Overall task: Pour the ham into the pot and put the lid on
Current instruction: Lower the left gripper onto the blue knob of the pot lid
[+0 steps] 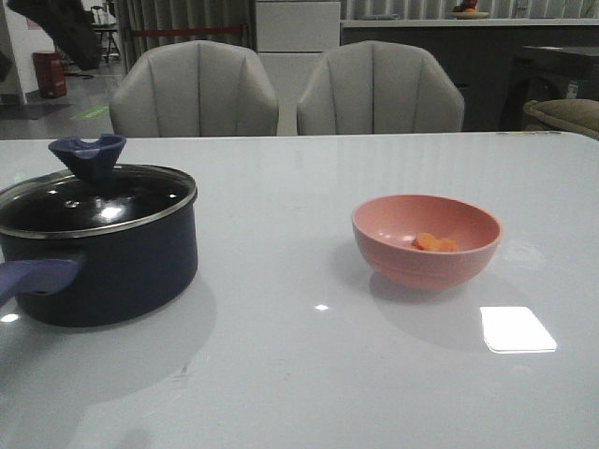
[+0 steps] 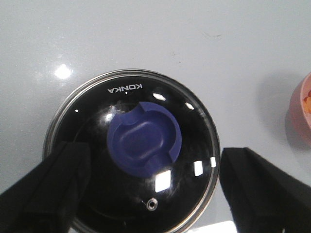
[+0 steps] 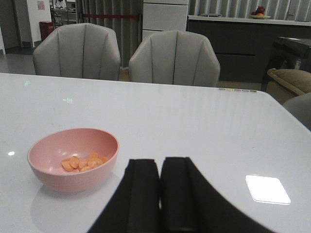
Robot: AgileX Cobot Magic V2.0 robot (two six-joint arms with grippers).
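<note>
The dark navy pot (image 1: 103,267) stands at the table's left with its handle (image 1: 33,278) toward the front left. The glass lid (image 1: 94,201) with a blue notched knob (image 1: 87,154) sits on it. In the left wrist view the lid (image 2: 97,116) and knob (image 2: 144,139) lie below my left gripper (image 2: 155,189), which is open, its fingers (image 2: 53,184) wide on either side of the lid. The ham (image 1: 434,243) lies in the pink bowl (image 1: 426,238) at centre right; ham slices (image 3: 82,162) also show in the right wrist view. My right gripper (image 3: 160,194) is shut and empty, well back from the bowl (image 3: 73,158).
Two grey chairs (image 1: 281,89) stand behind the table's far edge. A bright light reflection (image 1: 517,329) lies on the white table (image 1: 299,374) at the front right. My left gripper's fingers show at the top left of the front view.
</note>
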